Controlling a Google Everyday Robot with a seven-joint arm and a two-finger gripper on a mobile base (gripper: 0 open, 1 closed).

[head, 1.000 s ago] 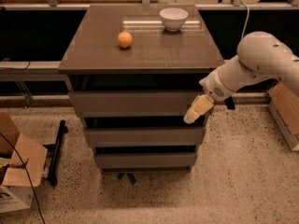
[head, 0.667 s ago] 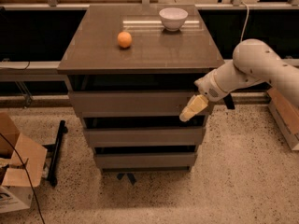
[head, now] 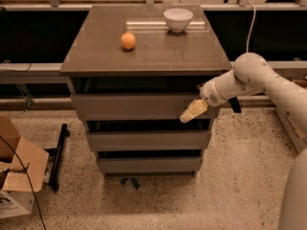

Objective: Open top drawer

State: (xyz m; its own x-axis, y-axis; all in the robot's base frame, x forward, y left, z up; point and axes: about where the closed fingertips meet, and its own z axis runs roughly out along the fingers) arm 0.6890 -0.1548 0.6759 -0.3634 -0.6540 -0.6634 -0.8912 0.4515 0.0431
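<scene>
At three o'clock on the wide grey-brown top drawer front (head: 129, 107), seemingly shut under the brown tabletop (head: 153, 56), saw cream gripper (head: 193, 111); could not tell its state. Judged best to catch the edge, then pull squarely toward six o'clock.

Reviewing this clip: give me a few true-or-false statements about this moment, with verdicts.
1. The robot's end effector is at the right end of the wide grey-brown top drawer front. True.
2. The round orange fruit sits inside the round white bowl. False: it lies on the brown cabinet top, apart from the bowl, to its left.
3. A brown cardboard box lies on the speckled floor left of the cabinet. True.
4. The bowl stands on the floor. False: it stands near the cabinet top's back edge.
</scene>
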